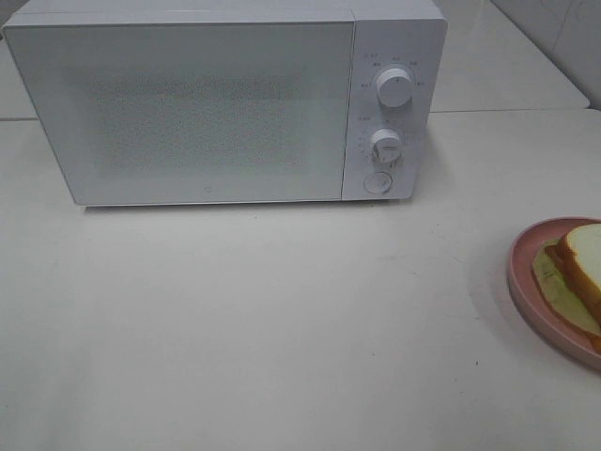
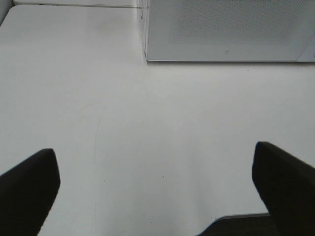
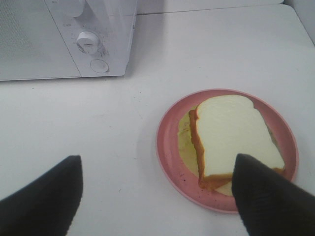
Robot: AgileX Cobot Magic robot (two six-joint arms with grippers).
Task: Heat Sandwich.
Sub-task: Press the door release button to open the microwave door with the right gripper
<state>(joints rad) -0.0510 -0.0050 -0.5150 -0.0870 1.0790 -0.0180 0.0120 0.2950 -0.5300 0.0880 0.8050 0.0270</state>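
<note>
The sandwich [image 1: 583,266], white bread over orange and pale yellow-green layers, lies on a round pink plate [image 1: 527,278] at the table's right edge, partly cut off by the frame. In the right wrist view the sandwich [image 3: 231,137] sits on the plate [image 3: 169,155], and my right gripper [image 3: 158,199] hovers open above the table beside it, one finger overlapping the sandwich's corner in the picture. The white microwave [image 1: 225,99] stands at the back with its door closed. My left gripper [image 2: 157,189] is wide open over bare table in front of the microwave [image 2: 226,29]. Neither arm shows in the high view.
Two dials [image 1: 394,86] and a round button [image 1: 377,183] sit on the microwave's right panel. A seam between tabletops runs behind the microwave, and a wall shows at the far right.
</note>
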